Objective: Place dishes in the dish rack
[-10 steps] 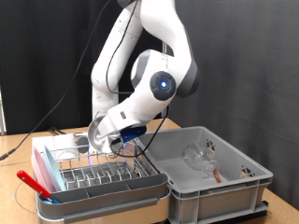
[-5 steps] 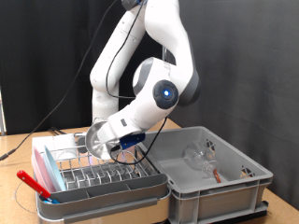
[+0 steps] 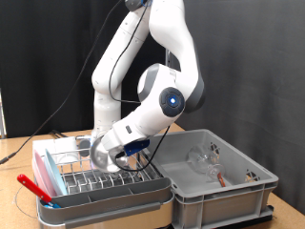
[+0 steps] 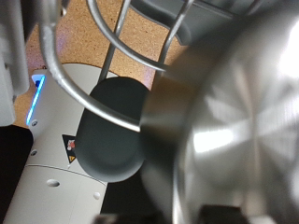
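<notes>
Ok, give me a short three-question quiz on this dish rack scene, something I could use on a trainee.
1. True or false: the steel bowl is at the gripper, above the dish rack.
2. Where is the clear glassware?
A. in the rack
B. in the grey crate
C. on the table
3. What colour is the utensil handle by the rack's tray?

Key: 1 true; 2 B; 3 red.
</notes>
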`<move>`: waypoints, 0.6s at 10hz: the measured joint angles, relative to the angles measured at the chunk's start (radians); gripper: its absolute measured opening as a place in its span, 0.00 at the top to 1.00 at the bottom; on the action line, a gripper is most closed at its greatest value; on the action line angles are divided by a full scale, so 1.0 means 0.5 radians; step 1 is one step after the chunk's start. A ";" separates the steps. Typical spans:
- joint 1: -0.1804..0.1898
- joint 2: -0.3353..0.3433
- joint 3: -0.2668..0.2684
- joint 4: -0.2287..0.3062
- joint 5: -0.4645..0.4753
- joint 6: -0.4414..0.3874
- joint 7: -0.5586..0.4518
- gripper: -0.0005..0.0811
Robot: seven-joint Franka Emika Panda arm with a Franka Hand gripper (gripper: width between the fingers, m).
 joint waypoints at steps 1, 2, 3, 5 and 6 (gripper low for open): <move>0.000 0.000 0.003 -0.001 0.000 0.005 0.000 0.83; -0.001 0.000 0.006 -0.001 0.000 0.006 0.000 0.83; -0.003 0.000 0.006 -0.001 0.000 0.006 0.000 0.61; 0.024 0.019 -0.030 -0.011 0.017 0.106 -0.030 0.40; 0.120 0.069 -0.132 -0.035 0.035 0.209 -0.071 0.14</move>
